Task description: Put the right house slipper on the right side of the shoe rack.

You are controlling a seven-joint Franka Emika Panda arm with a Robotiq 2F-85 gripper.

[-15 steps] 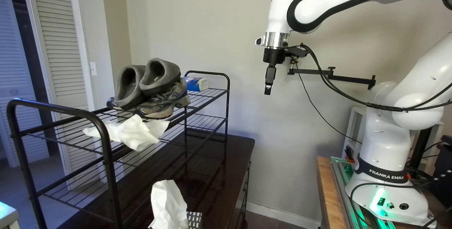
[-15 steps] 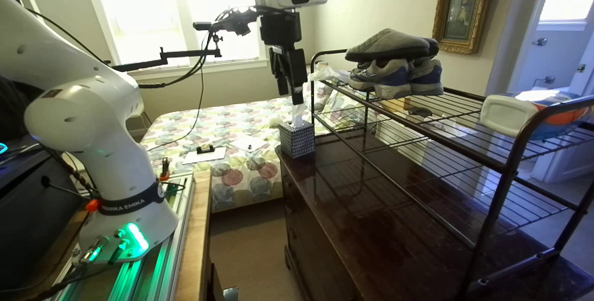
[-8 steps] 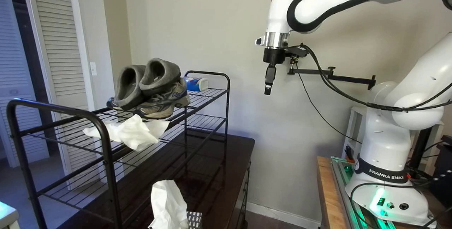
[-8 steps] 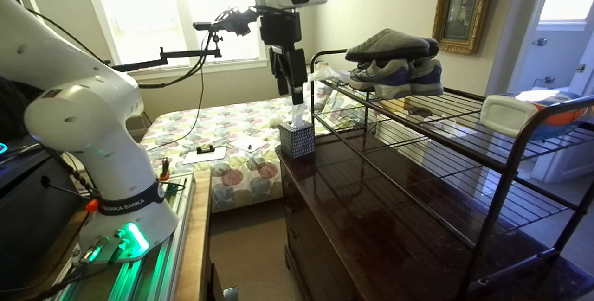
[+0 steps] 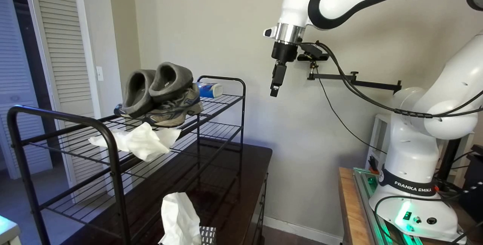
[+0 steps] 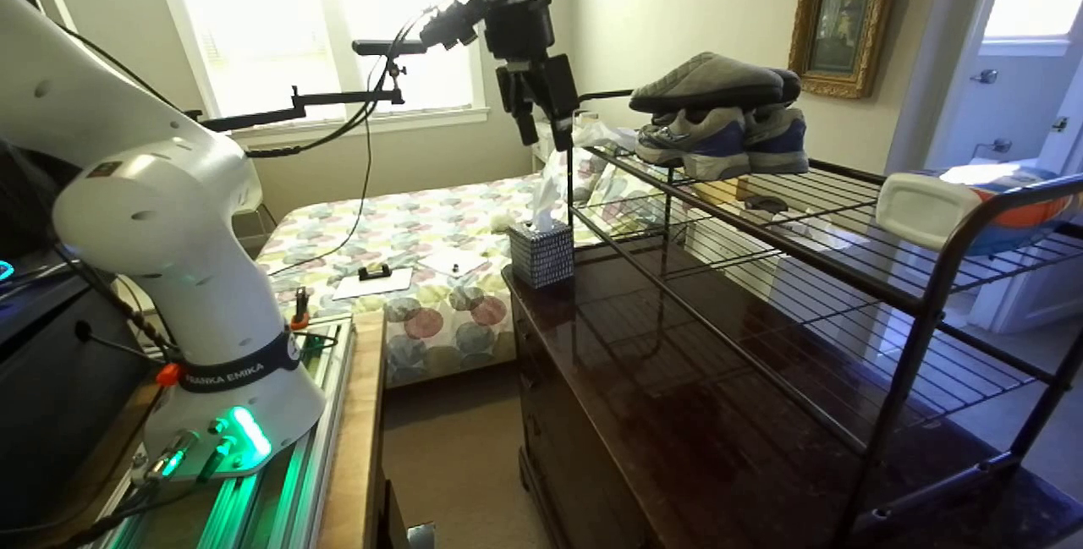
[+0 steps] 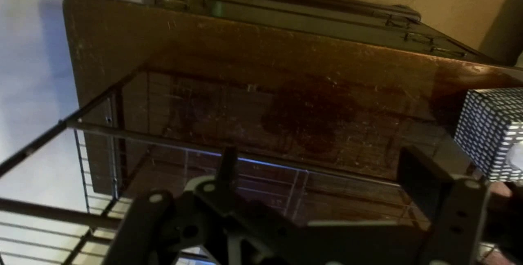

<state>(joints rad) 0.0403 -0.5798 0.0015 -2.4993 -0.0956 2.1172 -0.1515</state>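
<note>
Bed (image 6: 423, 232): patterned cover, toward 8 o'clock in an exterior view.

Robot arm (image 5: 449, 86): base at 4 o'clock in an exterior view, forearm reaching across at 1 o'clock.

Table (image 6: 643, 380): dark wood, scratched top, drawers below.

Shoe rack (image 5: 118, 177): black tube frame, two wire shelves, standing on the table.

Sneakers (image 6: 698, 143): two, side by side on the top shelf.

House slippers (image 5: 171, 82): both grey, stacked on top of the sneakers, openings toward the camera in an exterior view; one sits just beside its mate (image 5: 136, 94), at 2 o'clock from it. Which of the two is the right slipper cannot be determined.

Package (image 5: 209, 90): blue and white, lying on the top shelf at 3 o'clock from the slippers, near the end rail.

Gripper (image 6: 546, 139): tilted, pointing downward, fingers spread well apart; at 3 o'clock from the slippers in an exterior view, well apart from them.

Tissue box (image 6: 541, 257): on the table, at 6 o'clock from the gripper in an exterior view; white tissue (image 5: 180, 218) standing out of its top.

Crumpled white sheet (image 5: 145, 141): on the top shelf, at 7 o'clock from the slippers.
</note>
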